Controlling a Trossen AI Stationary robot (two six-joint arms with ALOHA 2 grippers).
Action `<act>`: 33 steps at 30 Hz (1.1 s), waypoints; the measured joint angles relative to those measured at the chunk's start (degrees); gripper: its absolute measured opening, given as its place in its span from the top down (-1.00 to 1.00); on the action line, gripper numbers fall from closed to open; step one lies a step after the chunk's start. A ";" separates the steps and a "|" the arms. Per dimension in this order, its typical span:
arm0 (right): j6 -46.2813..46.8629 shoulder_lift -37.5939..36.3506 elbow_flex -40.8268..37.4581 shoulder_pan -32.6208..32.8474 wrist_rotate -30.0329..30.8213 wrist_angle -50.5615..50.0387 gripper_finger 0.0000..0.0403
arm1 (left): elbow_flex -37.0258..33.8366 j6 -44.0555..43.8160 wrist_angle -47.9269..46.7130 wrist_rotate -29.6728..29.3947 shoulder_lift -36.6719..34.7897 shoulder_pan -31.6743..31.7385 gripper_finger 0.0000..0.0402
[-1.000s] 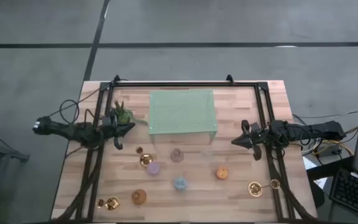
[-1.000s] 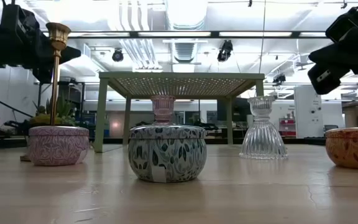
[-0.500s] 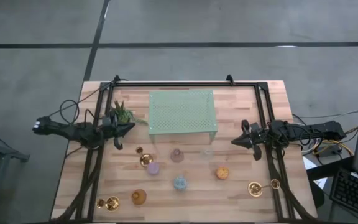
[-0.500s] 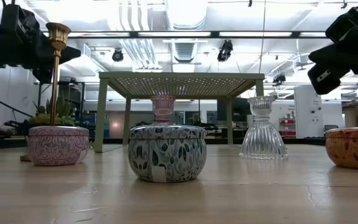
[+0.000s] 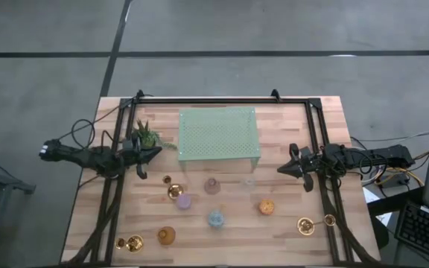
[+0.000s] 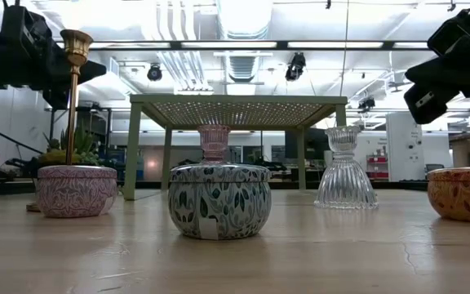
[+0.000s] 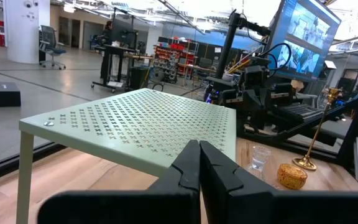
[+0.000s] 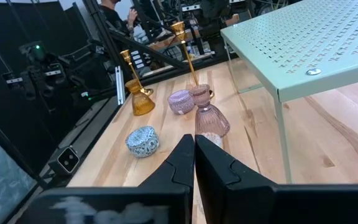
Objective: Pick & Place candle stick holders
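Three gold candlesticks stand on their round bases: one at centre-left (image 5: 173, 190), one at the near left (image 5: 132, 243), one at the near right (image 5: 306, 225). Small holders sit between them: purple (image 5: 184, 201), pink (image 5: 212, 186), blue (image 5: 215, 219), orange (image 5: 266, 207), amber (image 5: 167, 235), clear (image 5: 249, 181). My left gripper (image 5: 155, 151) hovers shut and empty near the plant; its shut fingers show in the left wrist view (image 7: 199, 155). My right gripper (image 5: 281, 170) hovers shut and empty right of the clear holder; it also shows in the right wrist view (image 8: 194, 146).
A pale green perforated stand (image 5: 218, 134) on thin legs takes up the far middle of the table. A small green potted plant (image 5: 146, 136) stands to its left. A black frame (image 5: 199, 100) runs along the far edge and both sides. A keyboard (image 5: 423, 227) lies off the table's right.
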 joint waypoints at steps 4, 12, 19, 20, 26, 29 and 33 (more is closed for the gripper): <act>-0.79 -0.02 0.00 0.01 0.05 0.15 0.96 | 0.00 -0.01 0.00 0.00 0.02 -0.02 0.99; -1.29 0.02 0.00 -0.08 0.10 5.51 0.96 | 0.00 0.00 0.01 -0.01 0.01 -0.01 0.99; 11.69 -0.02 0.00 0.00 -2.90 16.18 0.96 | 0.00 0.00 0.02 0.00 0.02 -0.02 0.99; 11.54 -0.02 0.00 0.02 -5.66 17.11 0.96 | 0.00 0.00 0.00 0.00 0.02 -0.01 0.99; 7.08 0.09 3.52 0.04 -14.21 18.88 0.96 | 0.00 0.00 0.01 0.00 0.01 0.00 0.99; 11.58 1.82 7.74 0.04 -14.13 16.08 0.96 | 0.00 -0.02 0.00 0.00 0.00 0.00 0.99; 14.68 7.37 14.63 0.46 -15.24 12.80 0.96 | 0.00 0.00 0.00 0.00 0.01 -0.02 0.99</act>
